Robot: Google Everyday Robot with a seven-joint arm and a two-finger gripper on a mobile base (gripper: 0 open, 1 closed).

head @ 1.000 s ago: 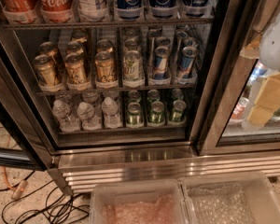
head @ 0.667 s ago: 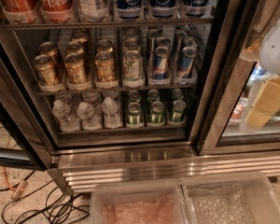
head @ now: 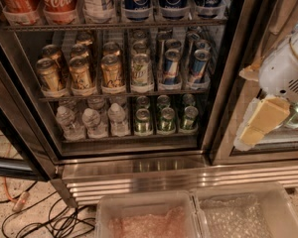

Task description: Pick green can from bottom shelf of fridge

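Dark-framed glass-door display fridge [head: 228, 58], small green can with silver top [head: 143, 122] standing among like cans on its dark wire bottom shelf [head: 124, 139], just right of clear water bottles [head: 89, 123], white-and-tan pincer [head: 257, 127] hanging at right, well apart from the can, open

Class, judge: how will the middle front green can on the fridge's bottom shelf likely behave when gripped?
The green can looks rigid, its shiny metal probably slippery. Upright on the wire bottom shelf, packed beside other cans, it may tip. The gripper hangs far right.
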